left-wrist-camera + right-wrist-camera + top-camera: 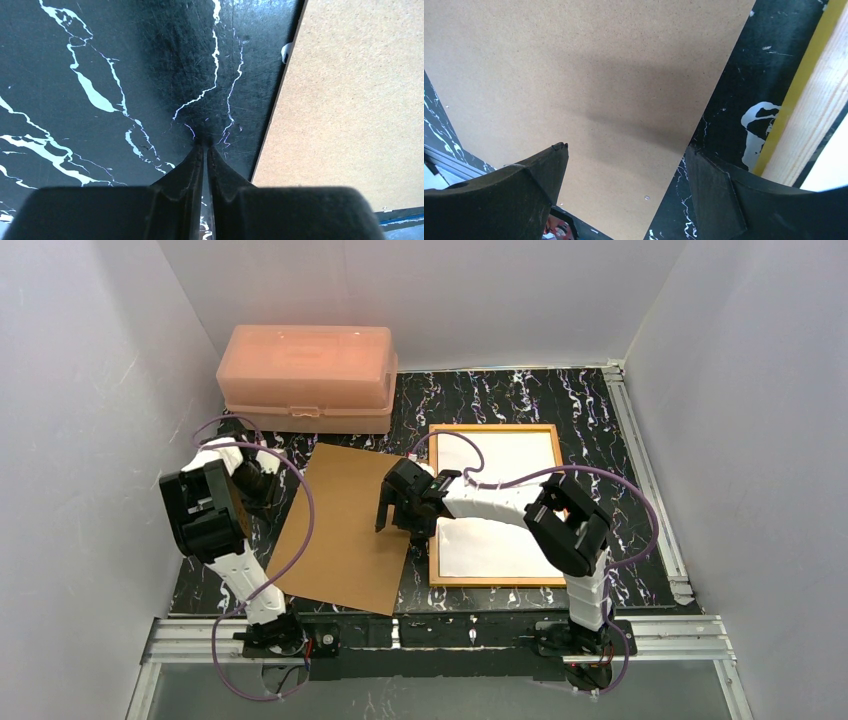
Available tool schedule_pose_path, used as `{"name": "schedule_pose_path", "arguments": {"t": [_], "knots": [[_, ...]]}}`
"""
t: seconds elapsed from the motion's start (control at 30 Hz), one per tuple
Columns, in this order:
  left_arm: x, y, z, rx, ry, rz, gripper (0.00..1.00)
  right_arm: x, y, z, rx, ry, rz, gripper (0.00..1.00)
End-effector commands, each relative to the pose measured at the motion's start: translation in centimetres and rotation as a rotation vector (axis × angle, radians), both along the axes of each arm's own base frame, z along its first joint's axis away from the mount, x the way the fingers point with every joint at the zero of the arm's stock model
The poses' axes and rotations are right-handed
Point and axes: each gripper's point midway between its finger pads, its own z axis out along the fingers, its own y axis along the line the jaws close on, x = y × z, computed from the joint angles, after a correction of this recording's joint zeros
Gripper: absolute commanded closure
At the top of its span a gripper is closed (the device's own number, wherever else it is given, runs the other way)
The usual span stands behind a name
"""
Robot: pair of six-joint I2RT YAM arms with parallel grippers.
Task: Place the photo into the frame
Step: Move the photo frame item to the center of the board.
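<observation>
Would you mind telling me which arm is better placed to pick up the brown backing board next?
Probably right: the right tool is open over the backing board edge, beside the frame; the left tool is shut over bare mat.

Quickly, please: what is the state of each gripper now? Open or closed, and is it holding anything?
Left gripper: closed, holding nothing, over the table beside the backing board.
Right gripper: open, holding nothing, over the backing board's edge.

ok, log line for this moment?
left gripper shut, over table beside backing board | right gripper open above backing board edge | photo white side up inside frame
</observation>
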Motion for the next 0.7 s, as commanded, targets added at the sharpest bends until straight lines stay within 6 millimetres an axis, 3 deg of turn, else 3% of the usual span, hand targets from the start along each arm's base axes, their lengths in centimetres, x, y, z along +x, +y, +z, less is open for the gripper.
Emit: {"name": "schedule_pose_path", "arguments": {"t": [0.0, 0.47, 0.67], "knots": [[-0.6, -1.4, -1.9, -0.026, 0.035, -0.012, 0.94, -0.4, 0.3, -1.8, -0.012, 0.041, -0.013, 0.05], [-1.2, -6.9, -1.8, -0.157, 0.087, -0.062, 0.98, 0.2, 1.4, 0.0, 0.079, 0.026, -0.044, 0.05], [-0.9, -8.0, -2.0, -0.180, 0.079, -0.089, 1.00, 1.3, 2.2, 2.6, 0.178, -0.005, -0.062, 0.05]]}}
